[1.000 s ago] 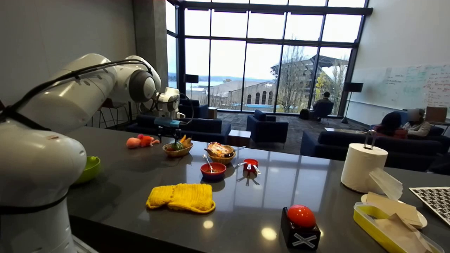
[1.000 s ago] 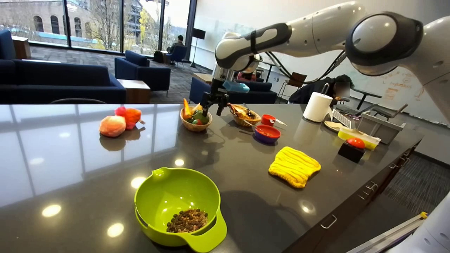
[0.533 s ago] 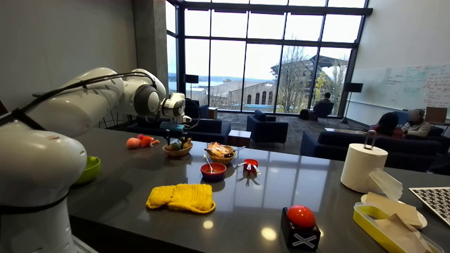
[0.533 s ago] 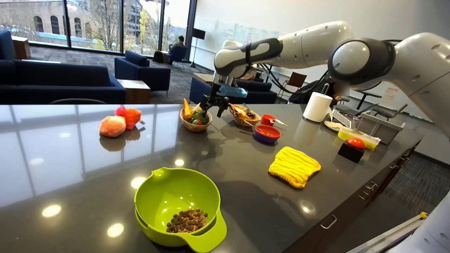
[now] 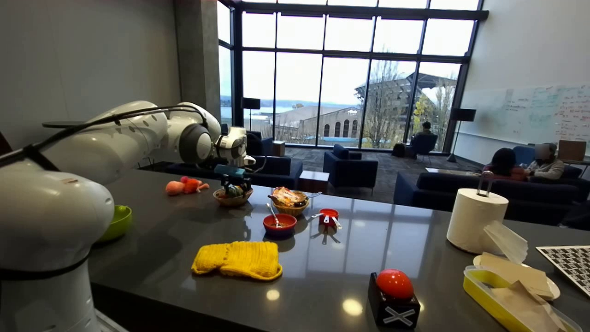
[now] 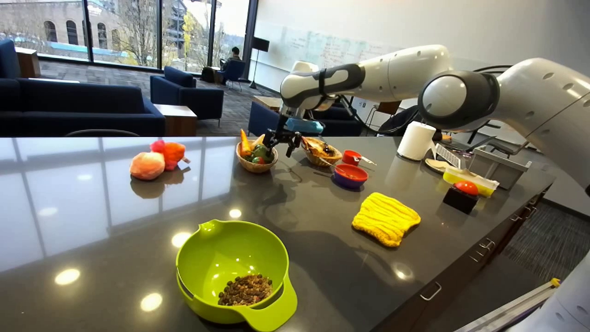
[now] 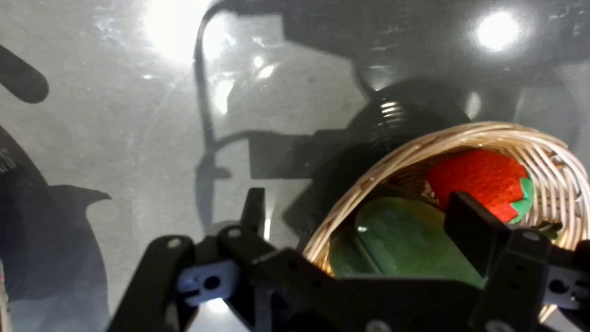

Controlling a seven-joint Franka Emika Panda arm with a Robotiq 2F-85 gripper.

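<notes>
- In an exterior view the gripper [image 5: 238,190] points down, low over the wicker basket [image 5: 233,201], partly hiding what lies in it
- Seen from that basket, the second basket [image 5: 296,210] stands at 3 o'clock, the red-and-purple bowl [image 5: 285,232] at 4 o'clock and the yellow knitted cloth [image 5: 239,260] at 6 o'clock; the paper towel roll [image 5: 478,219] is well apart at 3 o'clock
- In an exterior view the gripper [image 6: 279,150] straddles the 2 o'clock edge of the wicker basket, one finger beside the dark green vegetable [image 6: 261,152], the other between the two baskets
- There an orange carrot [image 6: 245,142] sticks up at the basket's 11 o'clock, with the peach plush toy [image 6: 147,166] off at 9 o'clock and the green bowl [image 6: 216,249] of brown bits [image 6: 246,290] at 6 o'clock
- In the wrist view the jaws stand wide apart, the 9 o'clock finger outside the rim, the 3 o'clock finger over the basket's inside
- The dark green vegetable lies in the basket between them; whether either touches it I cannot tell
- The red strawberry [image 7: 479,180] lies at 2 o'clock from it
</notes>
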